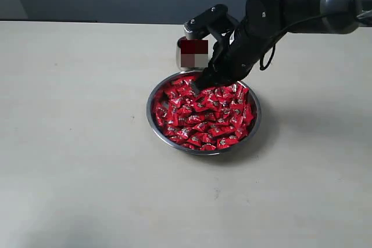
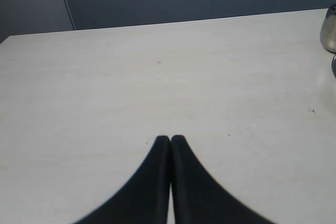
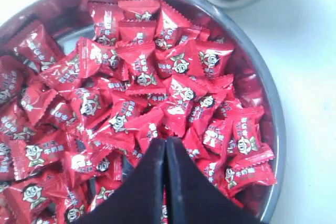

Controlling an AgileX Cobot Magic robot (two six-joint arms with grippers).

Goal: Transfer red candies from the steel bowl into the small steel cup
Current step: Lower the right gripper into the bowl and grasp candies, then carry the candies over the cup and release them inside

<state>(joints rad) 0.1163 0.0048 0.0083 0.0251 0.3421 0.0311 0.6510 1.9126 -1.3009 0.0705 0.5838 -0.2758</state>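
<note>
Red candies (image 1: pixel 200 117) in shiny wrappers, each with a small pale-and-dark mark, fill the wide shallow steel bowl (image 1: pixel 149 108) near the middle of the pale bench (image 1: pixel 70 143). The small steel cup (image 1: pixel 181 50), a mirror-sided tumbler, stands just beyond the bowl's far rim, toward the back edge of the bench. Something red shows inside its mouth in the right wrist view.

The right fingers (image 3: pixel 160 153) are pressed together tip to tip with no gap, their points above the pile on the cup's side of the bowl. No wrapper is visible between them, so I cannot tell whether a candy is pinched. The left fingers (image 2: pixel 164 145) are likewise closed flat on each other, holding nothing, over bare bench well apart from the bowl.

The right arm is much the nearer one. From its tips the cup lies ahead across the rim, close by. The carry probably calls for a small advance toward the back edge until the tips are over the cup's mouth.
</note>
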